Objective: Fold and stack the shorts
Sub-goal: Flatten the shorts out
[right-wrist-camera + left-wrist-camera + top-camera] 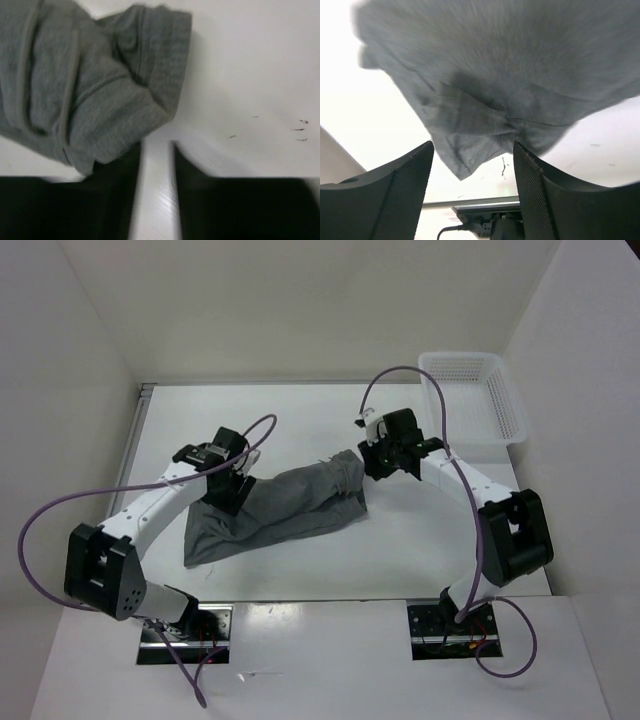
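Observation:
The grey shorts (290, 508) lie crumpled on the white table, stretching from the near left to the far right. My left gripper (237, 492) is over their far-left part. In the left wrist view it (473, 147) is open wide and empty, with a hanging corner of the shorts (510, 75) just ahead between the fingertips. My right gripper (372, 466) is at the shorts' right end. In the right wrist view it (156, 147) shows a narrow gap with only bare table in it, and the bunched shorts (85, 85) lie beside and over its left finger. A grey drawstring shows.
A white mesh basket (512, 405) stands at the table's far right corner. White walls close in the table on the left, back and right. Purple cables loop from both arms.

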Tool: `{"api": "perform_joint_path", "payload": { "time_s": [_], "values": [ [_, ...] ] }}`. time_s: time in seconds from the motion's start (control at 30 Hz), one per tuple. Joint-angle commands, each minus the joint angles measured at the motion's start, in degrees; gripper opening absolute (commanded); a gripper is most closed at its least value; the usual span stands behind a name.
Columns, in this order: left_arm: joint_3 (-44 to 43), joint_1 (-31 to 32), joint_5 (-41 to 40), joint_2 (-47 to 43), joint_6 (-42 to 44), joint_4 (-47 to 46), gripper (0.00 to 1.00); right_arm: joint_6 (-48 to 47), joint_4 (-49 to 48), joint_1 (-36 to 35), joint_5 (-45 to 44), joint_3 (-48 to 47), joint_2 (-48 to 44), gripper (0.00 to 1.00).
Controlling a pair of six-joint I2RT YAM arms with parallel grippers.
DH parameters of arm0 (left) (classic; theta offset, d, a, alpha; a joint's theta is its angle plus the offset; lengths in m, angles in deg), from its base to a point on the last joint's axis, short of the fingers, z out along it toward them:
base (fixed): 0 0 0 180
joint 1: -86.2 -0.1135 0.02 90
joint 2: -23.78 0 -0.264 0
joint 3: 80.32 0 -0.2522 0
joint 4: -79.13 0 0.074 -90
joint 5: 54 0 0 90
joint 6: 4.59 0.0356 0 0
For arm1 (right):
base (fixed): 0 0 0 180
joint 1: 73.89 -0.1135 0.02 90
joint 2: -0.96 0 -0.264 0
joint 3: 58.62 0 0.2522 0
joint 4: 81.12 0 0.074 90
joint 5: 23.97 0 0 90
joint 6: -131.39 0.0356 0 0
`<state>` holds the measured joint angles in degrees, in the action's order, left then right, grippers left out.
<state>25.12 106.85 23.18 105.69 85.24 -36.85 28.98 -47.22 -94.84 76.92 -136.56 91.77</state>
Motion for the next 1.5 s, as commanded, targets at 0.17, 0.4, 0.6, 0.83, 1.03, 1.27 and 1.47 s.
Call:
{"api": "perform_joint_path", "payload": {
  "time_s": [0.17, 0.4, 0.6, 0.83, 1.03, 1.27, 1.47],
  "values": [
    [-16.46, -3.06, -1.05, -1.06, 0.16, -3.13, 0.78, -12.21, 7.90, 0.38, 2.82, 2.13, -9.14, 0.76],
    [-12.68, -9.11, -7.67, 9.92, 0.16, -10.01, 0.76, -4.48, 6.05, 4.77, 9.48, -2.52, -9.69, 0.76],
    [-22.16, -21.95, 0.59, 22.93, 0.16, -5.63, 0.74, 3.69, 0.26, 7.15, 10.99, -4.37, -4.08, 0.76],
    [-20.60, -23.29, 12.72, 22.95, 0.16, -2.97, 0.74, 13.89, -4.58, 8.65, 13.89, -7.45, 4.89, 0.73],
    [-17.08, -23.98, 15.90, 25.58, 0.16, -3.59, 0.75, 20.74, -6.25, 8.65, 20.74, -7.45, 9.30, 0.75],
    [-17.33, -23.98, 17.03, 27.95, 0.16, -4.21, 0.67, 25.15, -9.07, 8.65, 22.59, -2.80, 10.45, 0.75],
    [-19.45, -23.98, 22.22, 28.48, 0.16, -0.17, 0.25, 24.53, -9.59, 8.65, 27.75, -2.17, 12.20, 0.72]
  ]
}}
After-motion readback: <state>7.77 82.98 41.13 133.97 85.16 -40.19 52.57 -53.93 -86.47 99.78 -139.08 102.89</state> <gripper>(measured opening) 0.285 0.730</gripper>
